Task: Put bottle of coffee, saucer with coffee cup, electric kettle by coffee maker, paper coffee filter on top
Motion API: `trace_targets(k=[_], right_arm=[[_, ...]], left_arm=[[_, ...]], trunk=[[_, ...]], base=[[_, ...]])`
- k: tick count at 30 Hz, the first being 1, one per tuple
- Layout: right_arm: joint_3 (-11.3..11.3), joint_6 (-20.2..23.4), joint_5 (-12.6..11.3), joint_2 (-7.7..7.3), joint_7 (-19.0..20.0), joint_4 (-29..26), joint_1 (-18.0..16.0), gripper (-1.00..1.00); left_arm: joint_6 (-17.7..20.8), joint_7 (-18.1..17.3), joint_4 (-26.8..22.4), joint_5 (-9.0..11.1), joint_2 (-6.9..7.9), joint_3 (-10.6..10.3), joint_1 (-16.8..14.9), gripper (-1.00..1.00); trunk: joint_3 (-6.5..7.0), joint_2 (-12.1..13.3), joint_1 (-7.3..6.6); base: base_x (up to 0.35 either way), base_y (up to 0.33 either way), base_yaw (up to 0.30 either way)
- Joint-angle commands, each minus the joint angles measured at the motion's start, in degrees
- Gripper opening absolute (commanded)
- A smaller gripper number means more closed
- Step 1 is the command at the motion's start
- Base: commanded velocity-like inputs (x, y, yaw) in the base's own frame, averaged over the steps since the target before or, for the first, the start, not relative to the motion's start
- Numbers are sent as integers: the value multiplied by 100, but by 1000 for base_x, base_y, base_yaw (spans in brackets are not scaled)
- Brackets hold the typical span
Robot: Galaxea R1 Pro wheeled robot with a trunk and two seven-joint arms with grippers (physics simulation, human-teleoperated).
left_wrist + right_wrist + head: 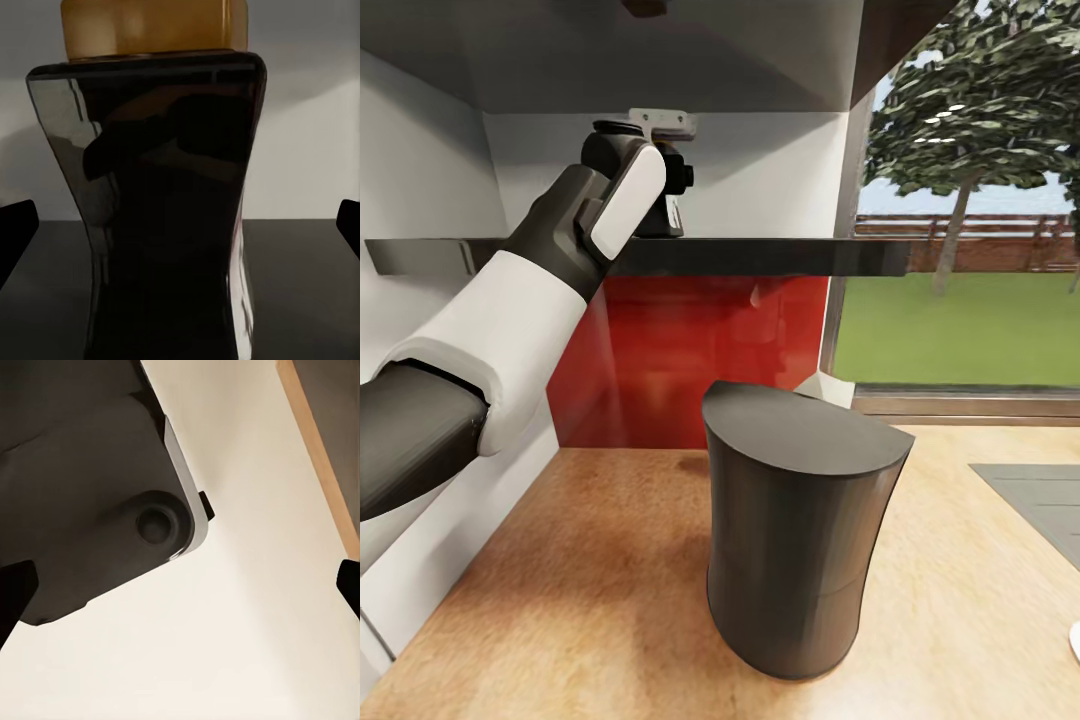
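at lower centre of the head view the coffee maker stands on the counter. upper left, the left tool, fingers spread, brackets the bottle of coffee on the kitchen shelf; closing should come next.

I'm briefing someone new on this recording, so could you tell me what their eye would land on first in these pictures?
Probably the coffee maker, a tall dark-grey tower on the kitchen countertop in the foreground. Next, the left arm stretching up to the kitchen shelf, where the left gripper, fingers spread wide, faces the bottle of coffee with its golden-tan lid. The red back panel under the shelf also stands out.
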Motion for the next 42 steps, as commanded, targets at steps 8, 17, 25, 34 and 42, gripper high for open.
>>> trace_targets(k=[8,17,25,34,42], right_arm=[[-39,-34,58,1,5,11,-8,100],[-40,-36,58,1,2,14,-8,100],[-42,-35,58,1,1,13,-8,100],[-40,-34,58,1,4,9,-8,100],[-44,-35,58,1,1,11,-8,100]], left_arm=[[4,54,10,62,3,-20,-7,100],[4,54,25,59,6,-20,-10,100],[4,51,34,56,10,-15,-9,100],[4,55,105,58,12,-3,-8,100],[4,58,130,62,19,12,-9,-100]], trunk=[[-9,-8,2],[-9,-8,2],[-9,-8,2],[-9,-8,2],[-9,-8,2]], base=[[80,0,0],[75,0,0],[3,0,0],[0,0,0],[0,0,0]])
